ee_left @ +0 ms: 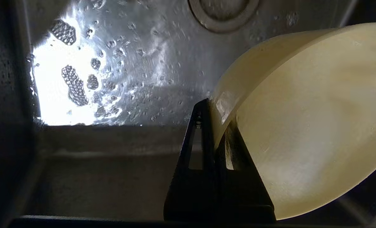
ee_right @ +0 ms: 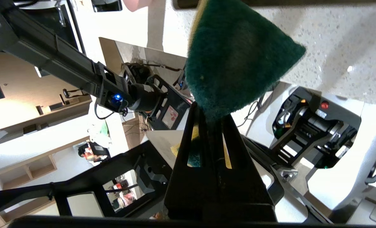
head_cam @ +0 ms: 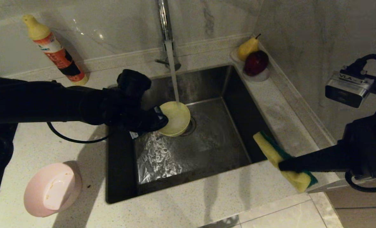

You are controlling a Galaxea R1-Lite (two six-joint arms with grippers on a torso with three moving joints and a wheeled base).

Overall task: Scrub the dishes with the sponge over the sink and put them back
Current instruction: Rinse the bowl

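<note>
My left gripper [head_cam: 158,122] is shut on the rim of the yellow bowl [head_cam: 176,117], which it holds tilted above the sink [head_cam: 213,82] near the drain. Water from the tap [head_cam: 166,28] runs onto the bowl's edge. In the left wrist view the bowl [ee_left: 308,126] fills one side, its wall pinched by my gripper [ee_left: 215,110]. Over the counter's front right corner my right gripper [head_cam: 281,165] is shut on the sponge [head_cam: 283,161], yellow foam toward the sink. The green face of the sponge [ee_right: 235,57] shows above that gripper [ee_right: 210,110]. A pink bowl [head_cam: 53,189] stands upright at front left.
A dish-soap bottle [head_cam: 55,50] stands near the back wall at the left. A small white dish with a pear [head_cam: 247,47] and a dark red fruit [head_cam: 256,62] sits at the sink's back right corner. The right wall stands close to my right arm.
</note>
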